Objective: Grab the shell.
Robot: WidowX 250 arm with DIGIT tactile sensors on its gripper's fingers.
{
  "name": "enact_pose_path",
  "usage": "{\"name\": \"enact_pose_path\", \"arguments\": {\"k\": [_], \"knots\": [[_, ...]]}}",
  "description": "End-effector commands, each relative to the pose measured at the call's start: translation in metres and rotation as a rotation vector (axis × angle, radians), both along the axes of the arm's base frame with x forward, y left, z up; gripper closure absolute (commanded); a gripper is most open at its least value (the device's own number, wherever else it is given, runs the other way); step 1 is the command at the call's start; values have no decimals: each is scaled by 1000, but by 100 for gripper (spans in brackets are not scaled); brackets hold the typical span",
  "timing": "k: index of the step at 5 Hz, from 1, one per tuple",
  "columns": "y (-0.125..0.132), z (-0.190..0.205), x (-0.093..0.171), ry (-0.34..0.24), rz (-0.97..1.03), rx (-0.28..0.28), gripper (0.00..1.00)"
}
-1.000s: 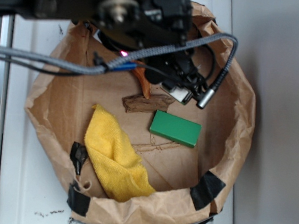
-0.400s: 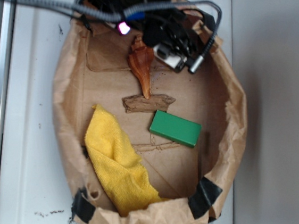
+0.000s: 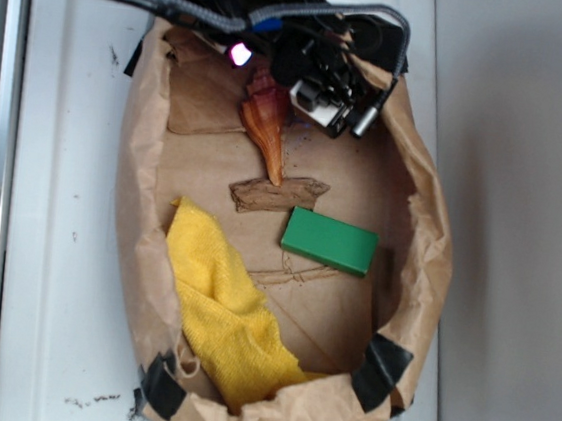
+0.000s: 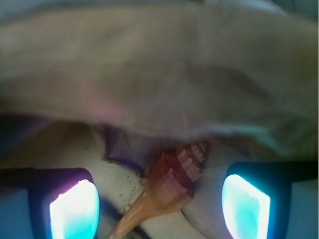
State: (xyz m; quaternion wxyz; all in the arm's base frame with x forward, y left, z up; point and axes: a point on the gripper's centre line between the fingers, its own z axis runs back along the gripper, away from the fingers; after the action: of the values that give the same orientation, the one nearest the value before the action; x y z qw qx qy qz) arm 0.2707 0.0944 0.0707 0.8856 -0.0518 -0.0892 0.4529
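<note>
Wrist view alone shows shell (image 4: 172, 181) between hand's (image 4: 159, 206) parted fingers.

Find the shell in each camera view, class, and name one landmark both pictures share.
Exterior: the shell lies at the top of the paper bag, tail pointing down at the wood piece.
Wrist: the shell sits low centre, between the claw fingers.
Shared landmark: the bag's brown paper wall.

I see a white desk (image 3: 61, 197) under me. A brown paper bag (image 3: 136, 205) sits right on it, with black tape (image 3: 382, 367) stuck on its folded-down rim.
</note>
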Motion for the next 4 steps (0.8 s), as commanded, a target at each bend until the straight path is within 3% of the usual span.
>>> {"name": "enact_pose_path", "arguments": {"k": [1,4], "knots": [[-22,-23,5,-13,-91,115,0],[-20,-24,4,2,-133,155,0]]}}
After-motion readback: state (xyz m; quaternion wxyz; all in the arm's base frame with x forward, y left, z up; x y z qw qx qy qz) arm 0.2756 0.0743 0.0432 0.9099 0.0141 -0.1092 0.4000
